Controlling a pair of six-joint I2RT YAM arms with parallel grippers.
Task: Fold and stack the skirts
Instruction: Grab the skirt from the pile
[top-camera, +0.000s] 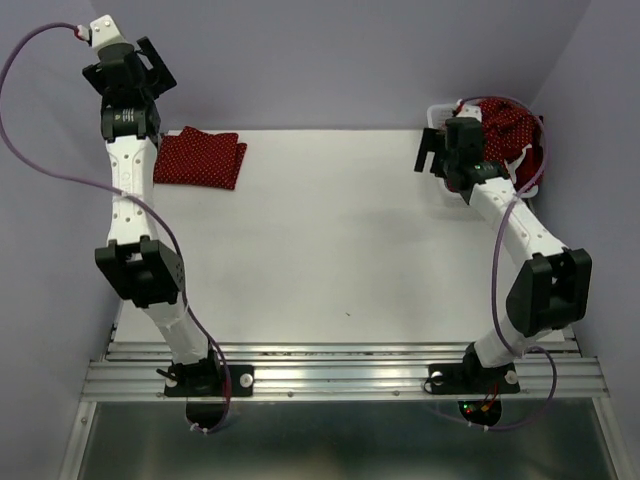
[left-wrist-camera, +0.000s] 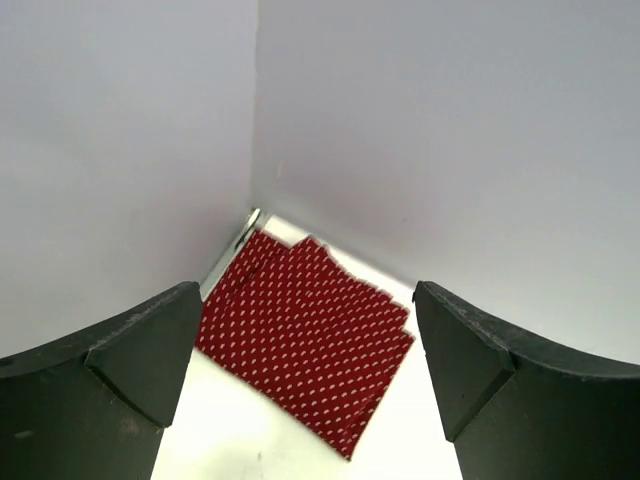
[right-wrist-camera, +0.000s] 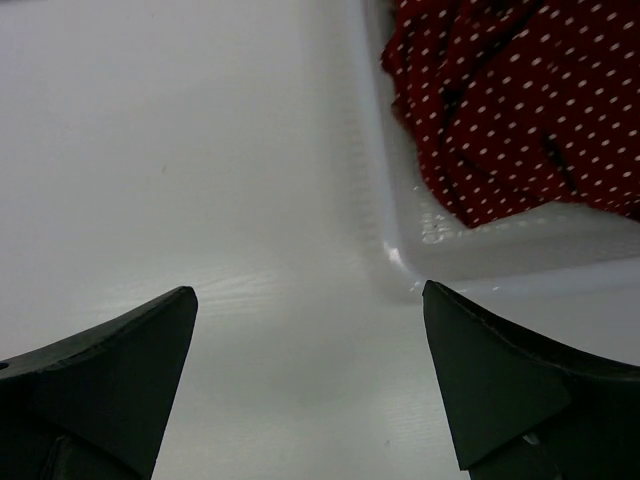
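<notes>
As right gripper (right-wrist-camera: 308, 290) hangs spread and empty, crumpled skirt (right-wrist-camera: 510, 110) in basket (right-wrist-camera: 400, 230) lies at its 2 o'clock; left arm (top-camera: 130, 180) farther.

My left arm (top-camera: 133, 205) rises from its base at the near edge. The elbow is bent low and the forearm extends toward the far left corner of the counter. My left claw (top-camera: 152, 62) sits high there with its jaws spread wide; both fingers (left-wrist-camera: 120, 370) show dark and well apart in the wrist view. My right arm (top-camera: 520, 228) folds at the elbow on the right side and reaches back and inward. My right claw (top-camera: 436, 152) points left and downward, jaws likewise parted wide.
</notes>
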